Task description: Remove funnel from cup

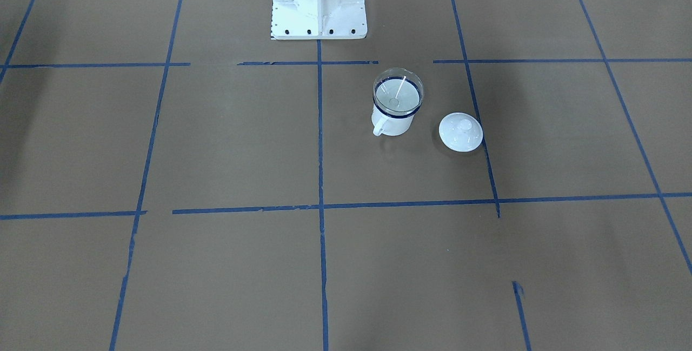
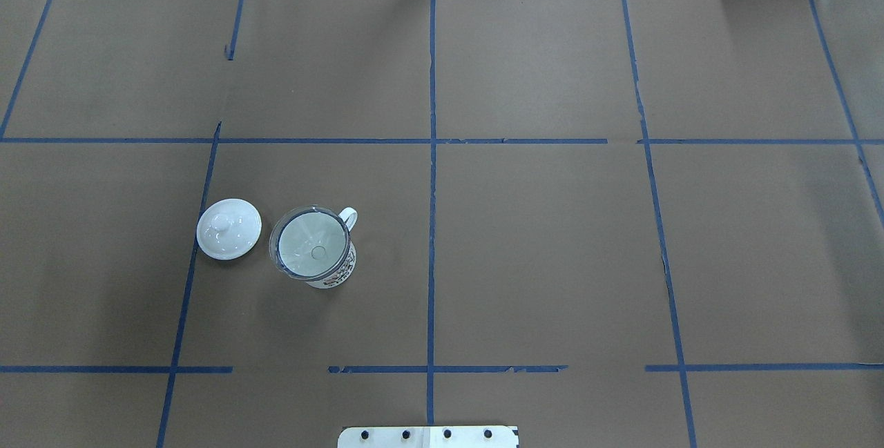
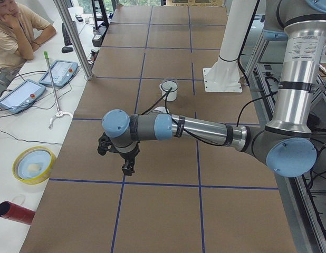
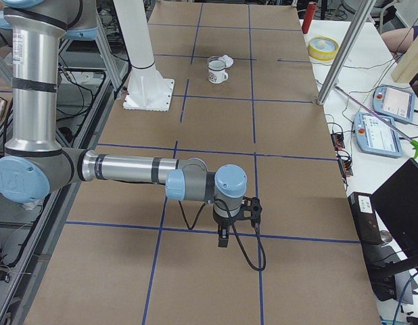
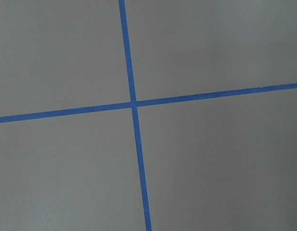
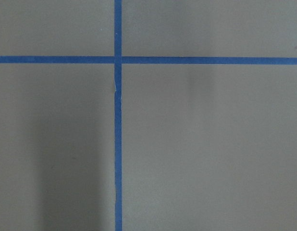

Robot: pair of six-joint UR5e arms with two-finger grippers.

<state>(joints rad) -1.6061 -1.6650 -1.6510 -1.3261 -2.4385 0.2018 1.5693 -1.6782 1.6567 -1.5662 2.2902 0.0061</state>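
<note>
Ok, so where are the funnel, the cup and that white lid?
funnel point(image 2: 304, 241): overhead view, inside of its clear cone.
cup point(image 2: 343, 270): overhead view, patterned side wall.
lid point(image 2: 235, 235): overhead view, domed top.

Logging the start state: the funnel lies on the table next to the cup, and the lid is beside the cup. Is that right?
No. The funnel sits in the cup, not next to it, as the overhead view shows. The lid is beside the cup.
</note>
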